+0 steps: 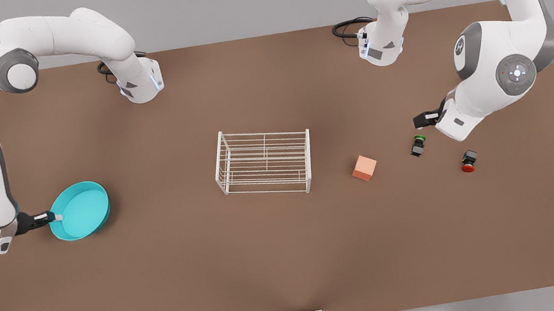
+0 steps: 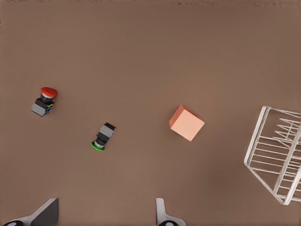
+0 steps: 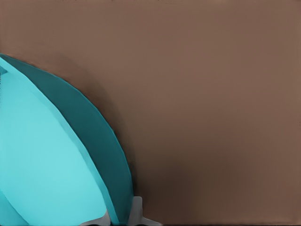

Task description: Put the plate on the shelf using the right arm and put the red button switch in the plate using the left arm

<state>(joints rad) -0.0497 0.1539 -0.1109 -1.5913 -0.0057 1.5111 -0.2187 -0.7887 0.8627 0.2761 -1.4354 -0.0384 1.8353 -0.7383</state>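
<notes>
Your turquoise plate (image 1: pixel 82 209) sits on the brown desk (image 1: pixel 270 263) at about 9 o'clock from the shelf (image 1: pixel 264 161), well apart from it, toward the front view's left. Your right gripper (image 1: pixel 56 217) is at the plate's edge at 9 o'clock, its fingers (image 3: pixel 136 212) pinching the rim between them; the right wrist view shows the upright rim running straight into the fingertips.

The white wire shelf stands upright near the desk's centre. At 3 o'clock from it lies a salmon-orange cube (image 1: pixel 365 167), then a green-capped switch (image 1: pixel 418 145) on its side, and farthest out the red button switch (image 1: pixel 469 160), also tipped over with its red cap toward the desk's near edge.

Your left gripper (image 1: pixel 425 119) hovers above the desk just beside the green-capped switch, at about 11 o'clock from the red button switch and apart from it. Its fingers (image 2: pixel 160 213) are spread wide and hold nothing.
</notes>
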